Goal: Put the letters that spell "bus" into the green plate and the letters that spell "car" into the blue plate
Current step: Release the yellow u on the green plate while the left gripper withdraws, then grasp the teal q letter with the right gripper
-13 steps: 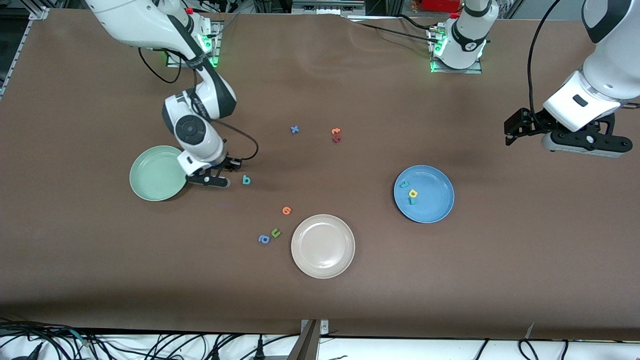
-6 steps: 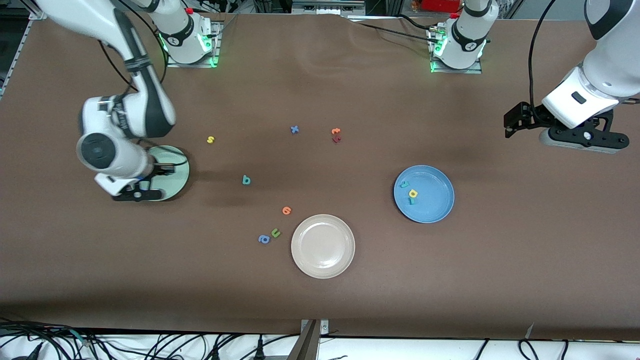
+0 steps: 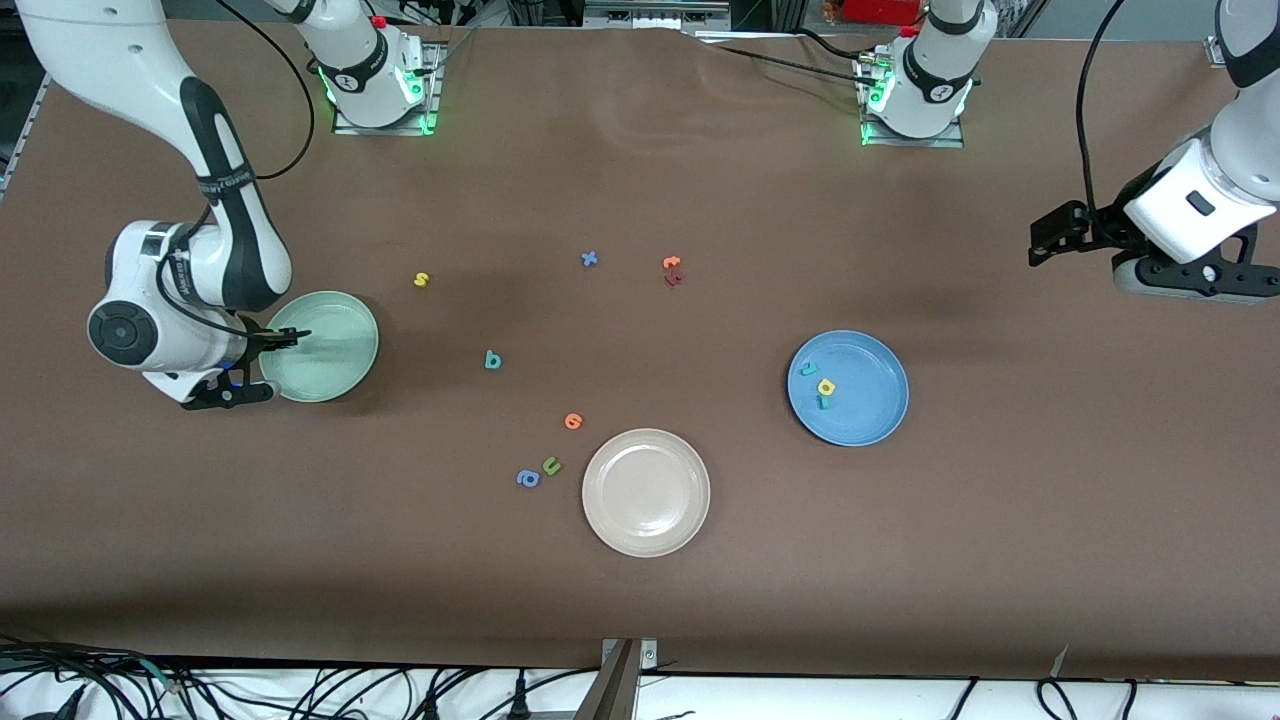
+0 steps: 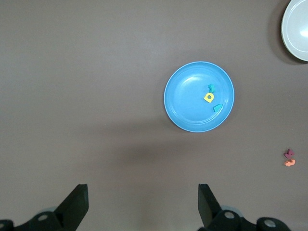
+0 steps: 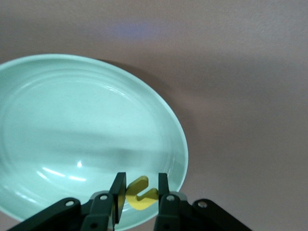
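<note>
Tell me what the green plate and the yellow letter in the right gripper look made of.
Green plate: smooth, glossy, probably plastic or melamine, judging by the sharp light streaks. Yellow u, pinched in the right gripper over the plate's rim: matte, thick, flat-cut, likely foam.

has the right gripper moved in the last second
Yes. The right gripper, shut on the yellow u, went from beside the teal b across the green plate to that plate's edge at the right arm's end.
</note>
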Available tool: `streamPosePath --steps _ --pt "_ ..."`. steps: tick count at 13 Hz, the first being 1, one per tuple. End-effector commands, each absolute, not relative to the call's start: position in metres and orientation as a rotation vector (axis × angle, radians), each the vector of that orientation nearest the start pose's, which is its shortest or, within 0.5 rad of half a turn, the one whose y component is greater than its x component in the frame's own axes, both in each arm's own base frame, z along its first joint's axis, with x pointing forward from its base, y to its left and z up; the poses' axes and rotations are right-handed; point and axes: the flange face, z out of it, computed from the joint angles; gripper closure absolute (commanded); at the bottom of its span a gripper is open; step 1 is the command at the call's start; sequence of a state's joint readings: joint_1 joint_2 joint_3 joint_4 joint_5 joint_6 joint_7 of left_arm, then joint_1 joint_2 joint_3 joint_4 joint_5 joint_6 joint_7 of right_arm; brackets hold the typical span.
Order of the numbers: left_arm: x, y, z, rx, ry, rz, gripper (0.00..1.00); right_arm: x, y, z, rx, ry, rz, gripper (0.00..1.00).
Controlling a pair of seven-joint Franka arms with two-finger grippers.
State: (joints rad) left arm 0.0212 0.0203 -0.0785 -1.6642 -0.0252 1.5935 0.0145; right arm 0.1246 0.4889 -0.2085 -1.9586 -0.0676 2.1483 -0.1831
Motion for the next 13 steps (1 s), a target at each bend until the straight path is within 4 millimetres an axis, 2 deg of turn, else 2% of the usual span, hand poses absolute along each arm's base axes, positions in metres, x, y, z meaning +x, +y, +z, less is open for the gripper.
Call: streamPosePath --steps 1,3,4,5,7,9,11,13 --pt "0.559 -0.04 0.577 -3.143 0.108 0.145 0.0 0.583 -0.045 0.21 -3.186 -0.272 0.471 0.23" --pt "0.559 -0.042 0.577 -3.137 0.108 0.142 0.0 0.586 -0.04 0.222 -3.188 -0.253 0.455 0.01" --pt "0.559 -0.043 0.577 -3.138 0.111 0.142 0.0 0.588 -0.031 0.234 -3.178 -0.213 0.428 0.01" --pt "0.559 -0.042 0.577 -3.14 0.106 0.142 0.0 0.589 -0.007 0.249 -3.151 -0.141 0.411 0.01" --pt "0.559 -0.044 0.577 -3.144 0.113 0.143 0.0 0.588 0.047 0.267 -3.141 0.037 0.382 0.01" --pt "0.559 -0.044 0.577 -3.149 0.11 0.143 0.0 0.587 0.101 0.271 -3.135 0.213 0.351 0.01" --pt "0.559 -0.044 0.577 -3.148 0.108 0.143 0.0 0.583 0.156 0.269 -3.123 0.303 0.317 0.01" --pt "0.559 -0.044 0.577 -3.148 0.11 0.143 0.0 0.575 0.204 0.252 -3.116 0.34 0.262 0.01"
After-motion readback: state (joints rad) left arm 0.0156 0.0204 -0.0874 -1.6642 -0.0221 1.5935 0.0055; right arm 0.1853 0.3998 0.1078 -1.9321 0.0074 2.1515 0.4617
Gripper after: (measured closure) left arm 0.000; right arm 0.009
